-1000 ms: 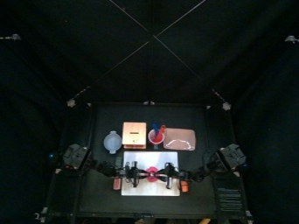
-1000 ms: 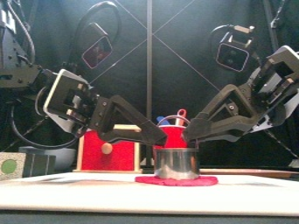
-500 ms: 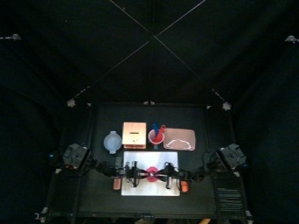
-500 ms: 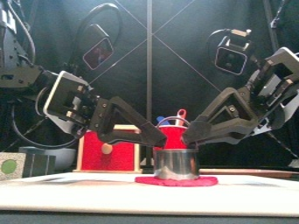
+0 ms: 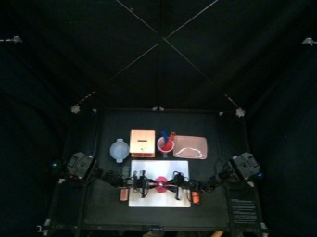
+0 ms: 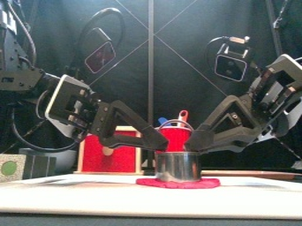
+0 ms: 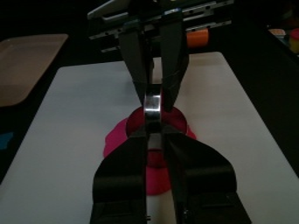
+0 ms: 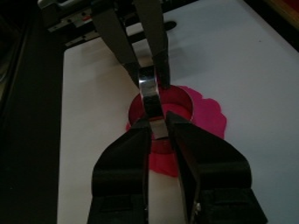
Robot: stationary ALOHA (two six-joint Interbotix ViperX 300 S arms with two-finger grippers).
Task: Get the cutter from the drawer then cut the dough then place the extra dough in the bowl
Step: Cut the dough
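Observation:
A round metal cutter (image 6: 177, 164) stands on the flat red dough (image 6: 179, 183) in the middle of the white cutting board (image 5: 175, 195). My left gripper (image 6: 156, 158) is shut on the cutter's left rim and my right gripper (image 6: 200, 157) is shut on its right rim. In the left wrist view the left gripper (image 7: 159, 131) pinches the cutter's metal band (image 7: 153, 101) above pink dough (image 7: 126, 144). The right wrist view has the right gripper (image 8: 155, 122) clamped on the band (image 8: 145, 87), with dough (image 8: 198, 114) spreading beside it.
Behind the board stand the wooden box (image 5: 143, 141) with its red drawer front (image 6: 109, 150), the blue-grey bowl (image 5: 119, 149) at the left, a red cup with toy knives (image 6: 175, 137) and the pink tray (image 5: 192, 145) at the right.
Both arms have sunk a little lower over the cutter, which stays in place on the dough. Both grips are unchanged.

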